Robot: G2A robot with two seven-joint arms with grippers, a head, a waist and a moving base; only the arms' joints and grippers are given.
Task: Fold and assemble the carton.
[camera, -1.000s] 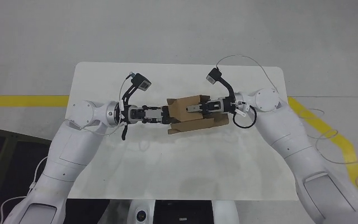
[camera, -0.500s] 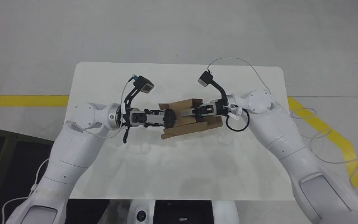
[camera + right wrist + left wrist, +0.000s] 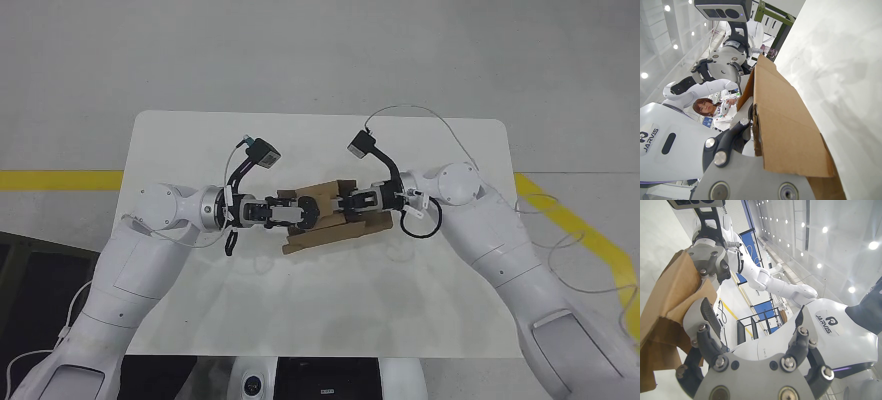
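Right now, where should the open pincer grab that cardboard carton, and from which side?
Likely the thin flap edge of the carton nearest the left pincer, approached edge-on from that end, with one finger on either side. The flap is a flat sheet, and the right pincer clamps the opposite end.

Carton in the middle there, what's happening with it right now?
Both arms meet at the brown carton in the middle of the white table. The right gripper looks clamped on one panel. The left gripper is open, with one finger against the opposite flap. The carton is only partly folded.
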